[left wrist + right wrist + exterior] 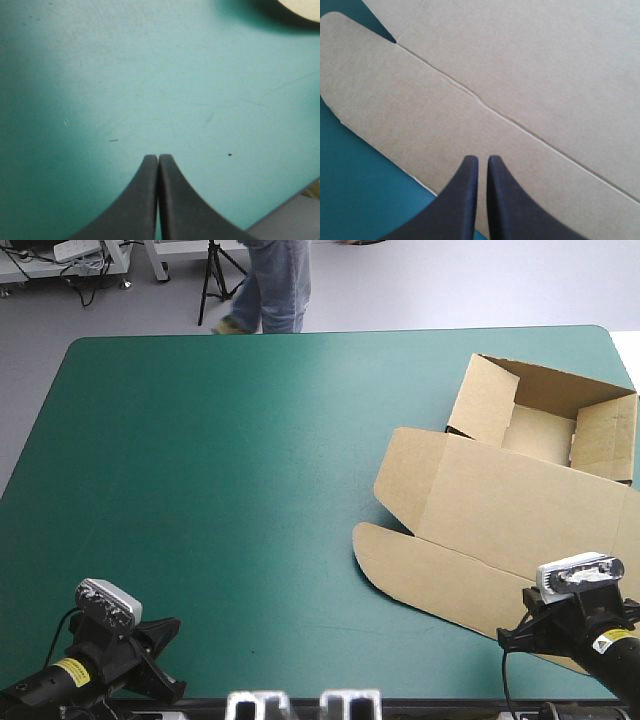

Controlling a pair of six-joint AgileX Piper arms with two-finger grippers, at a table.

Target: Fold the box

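The brown box (540, 430) lies at the table's right side as an open tray with its walls raised. Its lid (500, 510) lies flat toward the front, ending in a rounded flap (385, 560). My right gripper (510, 633) is at the front right, over the lid's front strip. In the right wrist view the right gripper (483, 159) is shut above the board (520, 75), with a crease line running ahead of it. My left gripper (165, 658) is at the front left, far from the box. The left gripper (158, 157) is shut over bare cover.
The teal-green cover (220, 490) stretches bare across the left and middle of the table. The box's tray reaches close to the table's right edge (628, 360). A pale rounded corner of the box's flap (300, 7) shows far ahead of the left gripper.
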